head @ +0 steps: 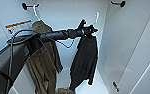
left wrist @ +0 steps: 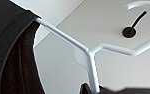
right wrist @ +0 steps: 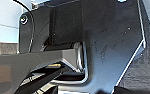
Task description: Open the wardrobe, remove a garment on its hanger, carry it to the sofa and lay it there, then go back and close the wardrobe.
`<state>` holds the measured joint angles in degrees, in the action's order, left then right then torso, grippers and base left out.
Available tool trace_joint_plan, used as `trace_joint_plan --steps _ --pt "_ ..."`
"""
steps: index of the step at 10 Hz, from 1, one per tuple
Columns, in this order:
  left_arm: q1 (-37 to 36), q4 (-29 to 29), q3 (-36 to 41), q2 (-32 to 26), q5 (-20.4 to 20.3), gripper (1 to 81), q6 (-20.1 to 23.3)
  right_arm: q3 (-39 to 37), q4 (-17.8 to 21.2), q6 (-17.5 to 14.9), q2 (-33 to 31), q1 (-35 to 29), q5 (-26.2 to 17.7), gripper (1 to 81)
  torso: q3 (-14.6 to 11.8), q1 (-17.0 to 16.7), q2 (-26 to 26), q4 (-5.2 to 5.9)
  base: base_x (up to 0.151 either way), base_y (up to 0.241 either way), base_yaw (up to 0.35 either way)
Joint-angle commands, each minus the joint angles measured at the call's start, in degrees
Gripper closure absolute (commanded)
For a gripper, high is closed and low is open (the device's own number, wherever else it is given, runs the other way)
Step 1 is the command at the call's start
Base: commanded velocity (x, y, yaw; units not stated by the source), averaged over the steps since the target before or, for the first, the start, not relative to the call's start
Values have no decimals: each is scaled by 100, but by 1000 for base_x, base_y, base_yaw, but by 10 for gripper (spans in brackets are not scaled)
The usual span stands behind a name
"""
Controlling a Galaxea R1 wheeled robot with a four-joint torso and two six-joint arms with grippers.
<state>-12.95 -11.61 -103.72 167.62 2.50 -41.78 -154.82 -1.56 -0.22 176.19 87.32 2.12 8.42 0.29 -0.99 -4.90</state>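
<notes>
Head camera looks from high up, forward and down, into the open wardrobe (head: 73, 15). Left wrist camera sits very close beneath the hanger (left wrist: 91, 60), just behind its claw; both share it.

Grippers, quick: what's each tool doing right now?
Left tool: at the neck of the white hanger carrying the black garment; closed on the hanger.
Right tool: open and empty.
</notes>
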Motion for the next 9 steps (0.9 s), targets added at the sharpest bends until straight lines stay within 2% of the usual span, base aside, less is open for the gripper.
trace_joint_plan --steps 1,2,3,5,7,9 --pt "-1048 132 572 9 -566 811 38 111 7 -31 24 -140 -309 10 -402 0 0 0 0 0 0" --pt "-934 150 686 -9 -575 811 47 111 7 -31 24 -148 -309 10 -534 2 2 0 0 0 0" --pt "-784 150 843 -26 -601 811 56 111 7 -31 24 -149 -265 10 -266 2 2 0 0 0 0" --pt "-415 167 1231 -132 -856 811 73 111 15 -31 16 -149 -256 10 -405 -11 -7 0 0 0 0" --pt "-116 185 1556 -168 -866 811 108 111 15 -22 24 -166 -256 10 -424 -11 -7 0 0 0 0" --pt "-81 255 1234 191 -795 811 100 111 7 -30 24 -175 -248 10 -426 -11 -7 0 0 0 0"
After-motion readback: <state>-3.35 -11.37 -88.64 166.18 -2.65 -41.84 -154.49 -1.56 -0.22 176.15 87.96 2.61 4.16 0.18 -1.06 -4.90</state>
